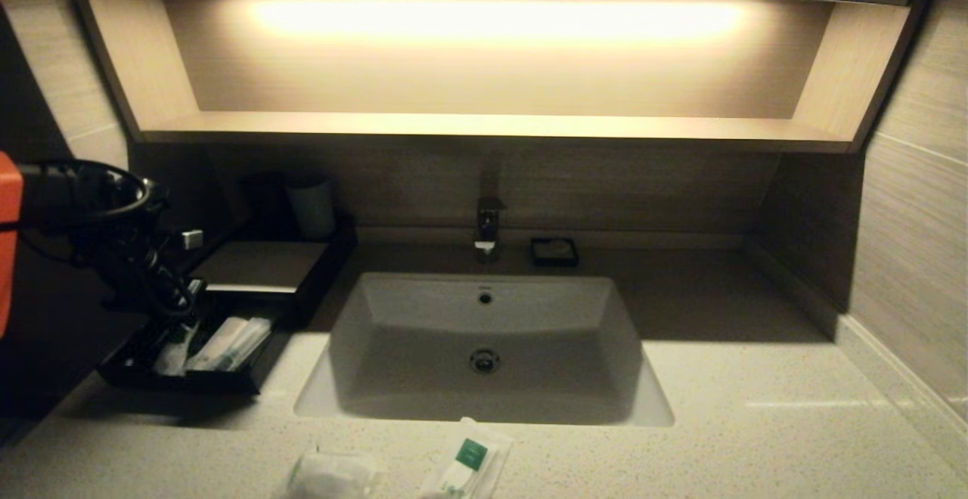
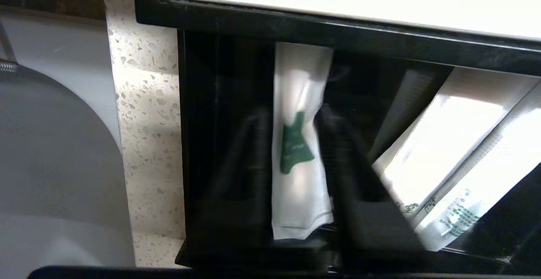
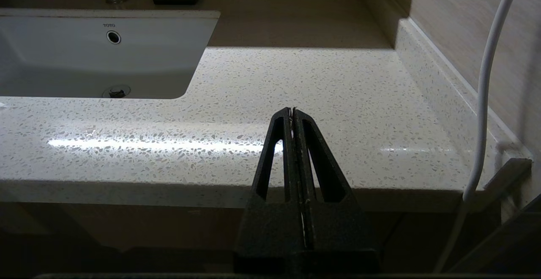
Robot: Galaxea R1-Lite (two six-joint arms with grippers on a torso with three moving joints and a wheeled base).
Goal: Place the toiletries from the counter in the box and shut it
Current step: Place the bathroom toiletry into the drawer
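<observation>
The black box stands at the counter's left with its drawer tray pulled out. My left gripper hangs over the tray. In the left wrist view, the left gripper is open, its blurred fingers standing on either side of a crumpled white packet with a green label. Two long packets lie beside it in the tray. A puffy packet and a green-labelled packet lie at the counter's front edge. My right gripper is shut and empty, off the counter's front right.
The white sink fills the counter's middle, with a faucet and a small black soap dish behind it. A dark cup and a grey cup stand behind the box. A lit wooden shelf runs overhead. A wall closes the right side.
</observation>
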